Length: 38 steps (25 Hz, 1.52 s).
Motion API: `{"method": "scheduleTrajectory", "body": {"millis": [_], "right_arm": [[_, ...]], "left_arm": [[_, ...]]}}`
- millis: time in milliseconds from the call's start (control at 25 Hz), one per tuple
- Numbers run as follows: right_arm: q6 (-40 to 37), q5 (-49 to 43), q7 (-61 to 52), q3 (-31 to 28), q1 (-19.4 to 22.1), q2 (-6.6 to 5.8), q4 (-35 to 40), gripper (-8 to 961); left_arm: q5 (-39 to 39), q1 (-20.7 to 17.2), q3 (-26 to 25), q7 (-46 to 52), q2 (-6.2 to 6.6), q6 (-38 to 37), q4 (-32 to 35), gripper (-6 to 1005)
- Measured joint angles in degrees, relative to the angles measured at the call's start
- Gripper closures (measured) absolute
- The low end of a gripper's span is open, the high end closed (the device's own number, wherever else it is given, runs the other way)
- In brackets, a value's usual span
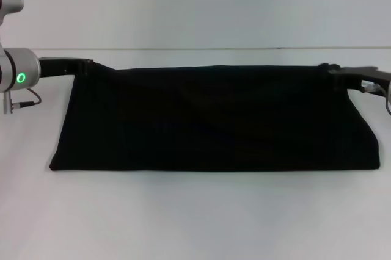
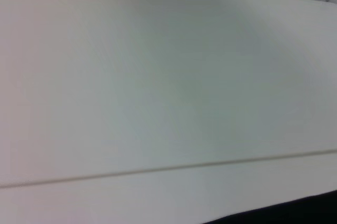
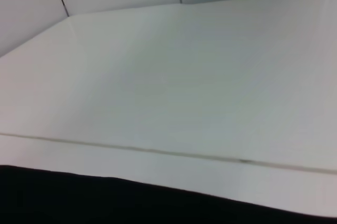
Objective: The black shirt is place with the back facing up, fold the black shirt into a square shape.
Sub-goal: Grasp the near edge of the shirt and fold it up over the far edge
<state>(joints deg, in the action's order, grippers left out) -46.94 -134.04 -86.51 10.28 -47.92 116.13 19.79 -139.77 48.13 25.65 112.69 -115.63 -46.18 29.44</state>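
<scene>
Head view: left gripper (image 1: 87, 65), right gripper (image 1: 335, 71) at black shirt (image 1: 214, 119) far corners

The left arm (image 1: 15, 71) is silver-grey with rounded joint housings; behind its gripper, on the wrist housing, a small ring light (image 1: 21, 78) glows green. A thin dark cable (image 1: 27, 98) loops below that housing. The left gripper (image 1: 85, 63) is black, long and flat. The right gripper (image 1: 336, 72) is likewise black and angular, with thin cables (image 1: 374, 89) trailing behind it toward the wrist.
</scene>
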Motion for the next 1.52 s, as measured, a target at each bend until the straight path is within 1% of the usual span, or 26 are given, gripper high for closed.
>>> {"method": "scheduleTrajectory", "body": {"millis": [120,360,400,640,720,920,1080,1200,1320,1520], "right_arm": [[1.99,0.36,0.20,0.02,-0.98,0.09,0.00,931],[3.03,1.55,0.21,0.37,-2.27,-0.49,0.57,931],[3.08,1.81,0.21,0.58,-2.43,-0.59,0.77,931],[3.88,2.39,-0.29,1.85,-3.79,-1.83,0.89,930],[4.09,2.61,-0.29,2.27,-4.08,-1.95,0.88,930],[6.57,3.04,-0.28,3.85,-4.74,-1.89,0.06,930],[9.52,3.04,0.14,4.51,-5.03,-1.17,-0.61,930],[11.29,3.04,0.22,4.95,-5.26,-1.06,-1.45,930],[12.91,3.04,0.26,5.18,-5.35,-1.04,-1.94,931],[13.60,3.68,0.29,5.18,-5.15,-1.07,-2.03,931]], "left_arm": [[0.03,0.29,0.02,-0.16,-0.01,2.03,0.10,999],[0.14,0.81,0.04,-0.17,-0.04,3.65,1.19,999],[0.21,0.99,0.06,0.07,-0.04,3.71,2.25,999],[0.78,1.45,0.14,-0.04,-0.04,3.66,3.85,1000],[0.83,1.54,0.39,-0.15,-0.04,3.73,4.28,1000],[0.84,1.70,1.66,-0.22,-0.24,4.65,4.14,1000],[0.83,1.65,3.45,-0.32,-1.25,7.96,3.74,1000],[0.84,1.64,5.37,-0.34,-1.89,10.70,3.09,1000],[0.83,1.83,6.45,-0.35,-2.05,13.44,1.90,1000],[0.83,1.95,6.70,-0.37,-2.04,15.70,1.35,999]]}}
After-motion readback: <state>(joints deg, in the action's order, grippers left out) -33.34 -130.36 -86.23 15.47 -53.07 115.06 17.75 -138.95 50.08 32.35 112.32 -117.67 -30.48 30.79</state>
